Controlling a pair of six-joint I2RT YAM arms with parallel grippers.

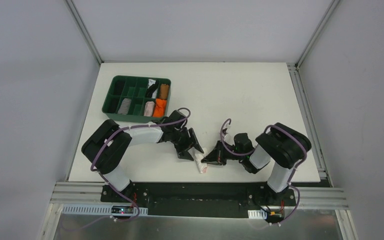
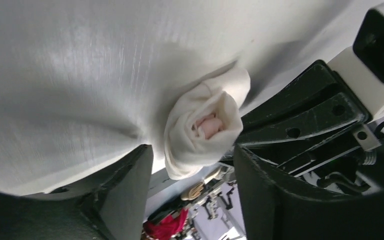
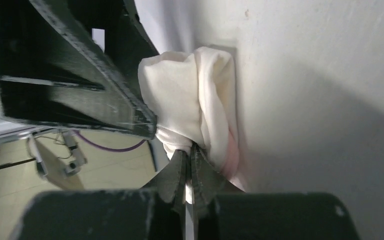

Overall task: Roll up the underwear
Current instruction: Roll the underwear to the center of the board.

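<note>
The paler pink-white underwear (image 1: 201,165) lies rolled into a small bundle near the table's front edge, between the two arms. In the left wrist view the roll (image 2: 202,127) shows its pink core, just beyond my left gripper (image 2: 192,172), which is open and not touching it. My right gripper (image 1: 215,157) is shut, pinching a fold of the roll (image 3: 200,112) between its fingertips (image 3: 188,150). The left gripper's black finger (image 3: 80,75) shows beside the roll in the right wrist view. The pink underwear with navy edging is not in view.
A green divided tray (image 1: 111,95) stands at the back left, holding several rolled cloths, among them an orange one (image 1: 159,107), a brown one (image 1: 164,91) and a grey one (image 1: 125,106). The table's front edge runs just below the roll.
</note>
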